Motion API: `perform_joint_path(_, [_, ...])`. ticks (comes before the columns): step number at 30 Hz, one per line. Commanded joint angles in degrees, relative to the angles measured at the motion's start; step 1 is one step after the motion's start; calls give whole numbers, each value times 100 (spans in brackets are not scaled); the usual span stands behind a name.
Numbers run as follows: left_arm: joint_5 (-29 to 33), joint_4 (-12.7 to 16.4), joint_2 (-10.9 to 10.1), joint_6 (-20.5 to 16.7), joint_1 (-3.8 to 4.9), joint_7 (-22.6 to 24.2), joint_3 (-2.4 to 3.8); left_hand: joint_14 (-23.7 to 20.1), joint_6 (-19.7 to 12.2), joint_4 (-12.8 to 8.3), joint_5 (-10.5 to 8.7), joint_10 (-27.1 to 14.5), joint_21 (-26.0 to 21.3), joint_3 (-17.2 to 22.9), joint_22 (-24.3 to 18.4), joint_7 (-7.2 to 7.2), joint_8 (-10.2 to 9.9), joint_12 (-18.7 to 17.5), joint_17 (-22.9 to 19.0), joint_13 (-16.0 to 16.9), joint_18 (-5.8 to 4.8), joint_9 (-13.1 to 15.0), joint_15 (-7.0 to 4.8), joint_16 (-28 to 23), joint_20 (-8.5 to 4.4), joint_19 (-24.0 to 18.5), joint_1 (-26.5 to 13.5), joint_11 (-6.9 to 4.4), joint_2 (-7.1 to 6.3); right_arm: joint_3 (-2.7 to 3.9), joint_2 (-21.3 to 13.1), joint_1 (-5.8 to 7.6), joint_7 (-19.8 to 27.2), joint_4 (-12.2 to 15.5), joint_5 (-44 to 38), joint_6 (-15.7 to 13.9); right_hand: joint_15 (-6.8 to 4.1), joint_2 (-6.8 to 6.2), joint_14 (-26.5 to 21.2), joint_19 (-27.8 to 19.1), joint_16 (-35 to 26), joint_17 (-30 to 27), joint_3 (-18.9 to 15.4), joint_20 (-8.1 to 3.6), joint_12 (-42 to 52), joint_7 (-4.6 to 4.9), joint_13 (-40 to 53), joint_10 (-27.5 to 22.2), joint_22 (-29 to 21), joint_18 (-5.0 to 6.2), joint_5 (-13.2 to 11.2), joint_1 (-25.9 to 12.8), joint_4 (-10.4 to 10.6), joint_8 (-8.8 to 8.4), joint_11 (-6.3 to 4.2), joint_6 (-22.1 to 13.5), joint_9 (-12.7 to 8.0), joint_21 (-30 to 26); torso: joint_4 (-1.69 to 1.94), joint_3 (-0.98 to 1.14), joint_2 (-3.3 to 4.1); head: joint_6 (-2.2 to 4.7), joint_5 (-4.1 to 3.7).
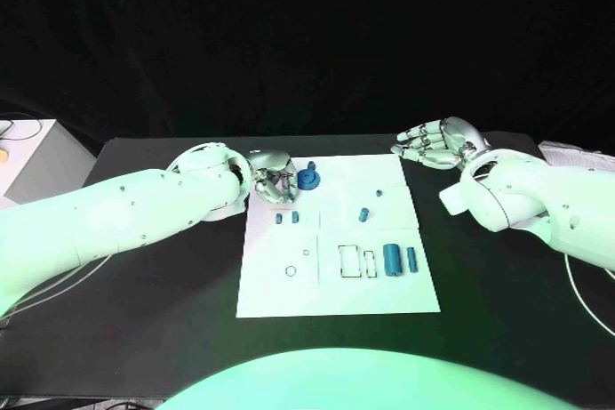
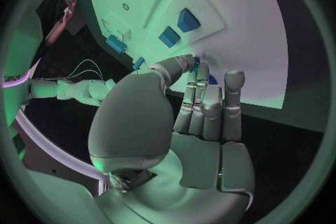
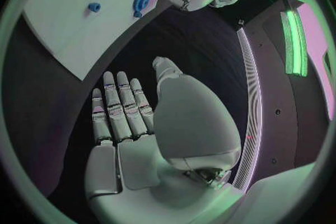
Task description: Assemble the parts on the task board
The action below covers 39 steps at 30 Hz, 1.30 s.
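The white task board [image 1: 336,277] lies in the middle of the black table. A blue round part [image 1: 309,179] stands near the board's far left corner. My left hand [image 1: 270,180] is right beside it. The thumb and fingertips [image 2: 186,61] reach a bit of blue [image 2: 199,61]; I cannot tell whether they grip it. Small blue parts [image 1: 287,218] lie just in front of that hand, and others lie mid-board [image 1: 364,214]. My right hand [image 1: 435,143] hovers off the board's far right corner, fingers apart [image 3: 119,106], holding nothing.
Blue cylinders [image 1: 401,259] lie beside outlined slots [image 1: 350,261] at the board's near right. A small ring outline [image 1: 291,270] marks the near left. A white box [image 1: 32,156] stands at the table's far left edge, and a cable [image 1: 583,294] trails at the right.
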Motion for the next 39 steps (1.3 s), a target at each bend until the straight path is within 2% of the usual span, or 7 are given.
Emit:
perform_joint_path(1, [-57, -8, -2, 134, -2, -38, -3, 36, 47, -36, -6, 46, 30, 0, 5, 8, 16, -33, 14, 3, -79, 10, -12, 38, -3, 30, 0, -10, 17, 2, -3, -2, 41, 11, -52, 74, 1, -6, 7, -37, -18, -6, 44, -2, -20, 450, -4, 30, -6, 49, 26, -15, -5, 7, 0, 42, -6, 11, 2, -3, -5, 0, -3])
perform_joint_path(19, [-56, -78, 45, 180, -3, -35, -23, 43, 53, -44, -7, 56, 48, 4, 29, 10, 10, -43, 24, 6, -84, 14, -12, 42, -5, 50, 8, -10, 24, 2, -6, -2, 40, 30, -56, 75, 1, -6, 7, -37, -18, -6, 44, -2, -20, 450, -4, 30, -6, 49, 26, -15, -5, 7, 0, 42, -6, 11, 1, -7, 4, 0, -5])
perform_joint_path(25, [-48, -98, 78, 171, -6, -19, -31, 43, 53, -44, -7, 56, 48, 4, 29, 10, 10, -43, 24, 6, -84, 14, -12, 42, -5, 50, 8, -10, 24, 2, -9, -2, 41, 37, -57, 75, 1, -6, 7, -37, -18, -6, 44, -2, -20, 450, -4, 30, -6, 49, 26, -15, -5, 7, 0, 42, -6, 11, -2, 0, 0, 0, -10])
perform_joint_path(39, [-58, -141, 118, 289, -11, -44, -51, 44, 87, -58, -14, 91, 65, 4, 49, 8, 6, -58, 17, 18, -89, 28, -15, 46, -8, 63, 18, -15, 44, 2, -14, -1, 40, 42, -58, 78, 1, -19, 6, -34, -18, -16, 76, -2, -33, 449, -5, 39, -5, 49, 25, -29, -6, 6, -2, 46, -11, 16, 0, -1, -5, 0, -18])
